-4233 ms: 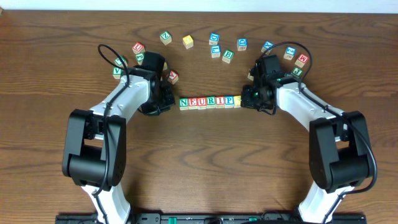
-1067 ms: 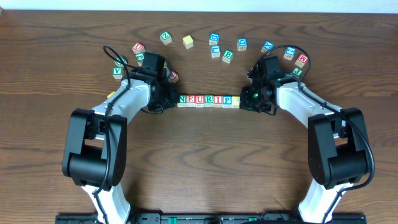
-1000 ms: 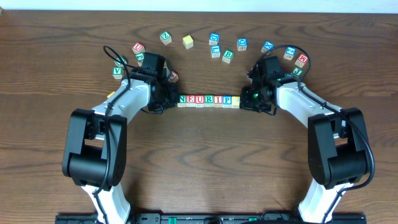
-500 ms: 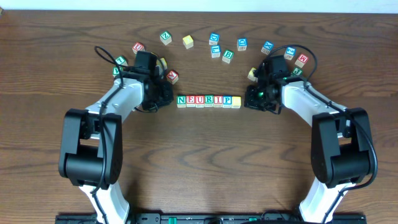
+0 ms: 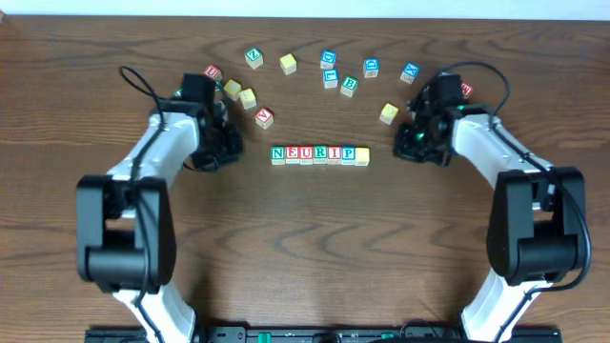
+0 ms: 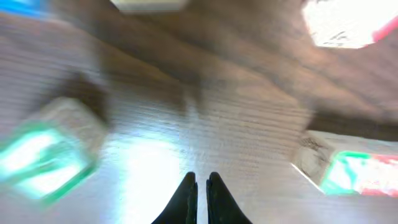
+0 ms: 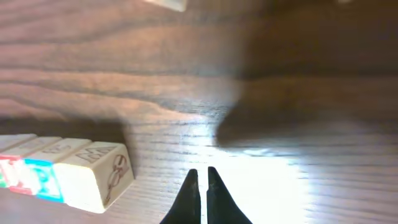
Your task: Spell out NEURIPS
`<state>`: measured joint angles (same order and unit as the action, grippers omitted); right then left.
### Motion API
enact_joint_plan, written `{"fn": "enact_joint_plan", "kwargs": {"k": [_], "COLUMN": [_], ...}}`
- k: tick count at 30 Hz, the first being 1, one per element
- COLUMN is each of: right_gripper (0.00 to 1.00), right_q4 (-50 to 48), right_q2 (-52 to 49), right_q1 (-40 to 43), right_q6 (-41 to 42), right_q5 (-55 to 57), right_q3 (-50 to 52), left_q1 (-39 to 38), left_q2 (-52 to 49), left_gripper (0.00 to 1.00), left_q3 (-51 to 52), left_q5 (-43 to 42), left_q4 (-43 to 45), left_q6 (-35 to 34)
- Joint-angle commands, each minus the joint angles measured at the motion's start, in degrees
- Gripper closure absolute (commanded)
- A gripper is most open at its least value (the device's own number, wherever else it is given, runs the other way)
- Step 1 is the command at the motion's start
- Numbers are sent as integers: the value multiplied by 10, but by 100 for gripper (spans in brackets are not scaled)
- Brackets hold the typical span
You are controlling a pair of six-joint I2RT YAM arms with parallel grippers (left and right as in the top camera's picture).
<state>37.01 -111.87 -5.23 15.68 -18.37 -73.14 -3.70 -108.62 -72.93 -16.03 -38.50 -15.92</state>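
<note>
1. The row of cubes (image 5: 319, 154) lay near the centre of the table (image 5: 305, 248), running from 9 to 3 o'clock, its cubes touching side to side.
2. The left hand (image 6: 201, 182) was pressed together and held nothing. It stood off the 9 o'clock end of the row, apart from it.
3. The right hand (image 7: 201, 177) was likewise pressed together and empty, standing apart off the 3 o'clock end.
4. Writing: the tops read N, E, U, R, I, P. The end cube (image 7: 93, 174) at 3 o'clock had a pale yellow top with no legible letter. Its side face carried a line drawing I could not read. No brand marks were seen.
5. Risk: with no S facing up, the word appeared one letter short. Turning the end cube could shunt its neighbours out of line.
6. Risk: both hands stood low beside the row ends, so a sweep toward the centre would scatter the row.
7. Risk: a red-lettered cube (image 5: 264, 117) at 11 o'clock of the row and a yellow cube (image 5: 388, 112) at 1 o'clock lay near enough for a passing arm to drag them in.
</note>
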Motion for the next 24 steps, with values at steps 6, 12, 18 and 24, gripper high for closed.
{"fn": "enact_joint_plan", "kwargs": {"k": [6,12,18,24], "right_gripper": [85,24,1,1], "right_q4": [70,109,134,159], "right_q2": [121,246,347,424], "right_q1": [12,13,13,13], "right_q6": [-47,-46,-46,-46], "right_q5": [33,94,125,135], "right_q3": [-65,-66,-66,-66], "left_q1": [33,55,56,56], "left_q2": [196,311,348,345], "left_gripper": [66,2,2,2], "left_q3": [-76,-76,-76,-76], "left_q5": [115,169,169,169], "left_q4": [-46,-76,-94,-95], "left_q6": [28,28,28,28]}}
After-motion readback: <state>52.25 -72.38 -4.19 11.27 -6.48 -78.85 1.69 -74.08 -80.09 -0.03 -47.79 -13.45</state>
